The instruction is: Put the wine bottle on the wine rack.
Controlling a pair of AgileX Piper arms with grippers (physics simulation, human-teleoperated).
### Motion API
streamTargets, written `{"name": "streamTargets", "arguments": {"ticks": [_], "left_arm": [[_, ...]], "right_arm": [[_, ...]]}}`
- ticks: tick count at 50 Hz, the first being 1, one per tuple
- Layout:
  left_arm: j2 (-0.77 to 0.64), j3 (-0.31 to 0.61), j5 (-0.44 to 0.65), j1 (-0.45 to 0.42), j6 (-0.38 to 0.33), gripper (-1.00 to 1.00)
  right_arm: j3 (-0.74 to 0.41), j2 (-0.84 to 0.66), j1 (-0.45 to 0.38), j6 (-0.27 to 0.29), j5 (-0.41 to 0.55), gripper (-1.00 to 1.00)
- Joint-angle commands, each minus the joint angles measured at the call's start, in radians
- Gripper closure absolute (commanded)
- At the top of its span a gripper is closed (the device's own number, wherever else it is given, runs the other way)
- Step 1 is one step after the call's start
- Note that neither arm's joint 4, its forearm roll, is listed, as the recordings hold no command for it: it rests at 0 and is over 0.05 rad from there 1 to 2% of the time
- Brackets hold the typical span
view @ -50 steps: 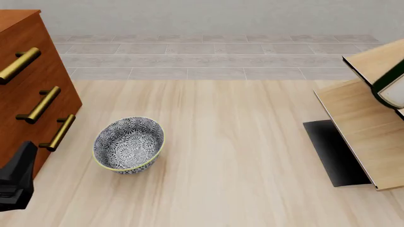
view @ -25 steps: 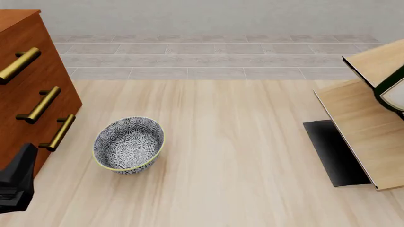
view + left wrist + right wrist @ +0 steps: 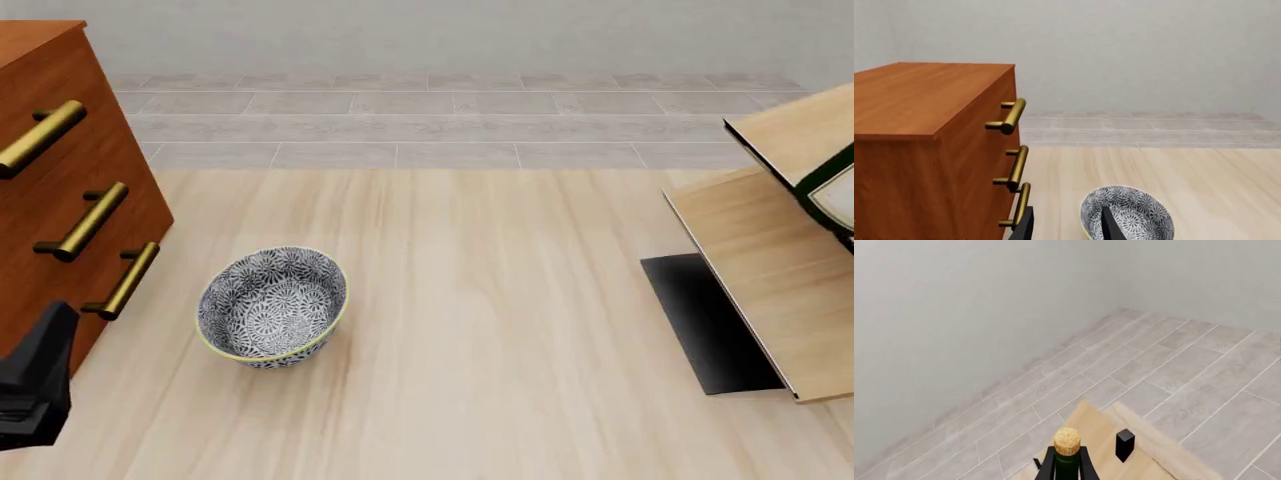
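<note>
At the near left edge of the table (image 3: 507, 400) sits the left gripper (image 3: 1066, 225), dark and low, right beside the red-brown cabinet (image 3: 54, 190). Its two fingers (image 3: 1026, 227) are spread apart with nothing between them. Just past it is a patterned bowl (image 3: 272, 305), standing alone near the cabinet's brass handles (image 3: 83, 222). Far off to the right stands the wine rack (image 3: 781, 290), made of pale slanted boards on a flat black plate. Up by the rack's top boards, at the right edge, is the wine bottle (image 3: 1067, 462), green with a cork on top. The right gripper (image 3: 1084, 457) has dark fingers (image 3: 1124, 444) showing around the bottle's neck, but I cannot tell whether they are pinching it.
</note>
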State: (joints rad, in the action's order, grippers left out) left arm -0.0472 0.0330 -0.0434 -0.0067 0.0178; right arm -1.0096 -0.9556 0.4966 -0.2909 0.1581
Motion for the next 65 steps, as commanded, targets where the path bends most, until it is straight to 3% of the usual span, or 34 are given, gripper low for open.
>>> {"name": "streamTargets", "arguments": {"ticks": [1,65], "left_arm": [[-0.014,0.010,-0.009,-0.007,-0.004,-1.00],[-0.019,0.017,-0.001,-0.010,-0.010,-1.00]], "right_arm": [[-0.007,-0.045,0.043,-0.028,-0.001,1.00],[0.042,-0.273,0.194,-0.023,-0.152,1.00]]}}
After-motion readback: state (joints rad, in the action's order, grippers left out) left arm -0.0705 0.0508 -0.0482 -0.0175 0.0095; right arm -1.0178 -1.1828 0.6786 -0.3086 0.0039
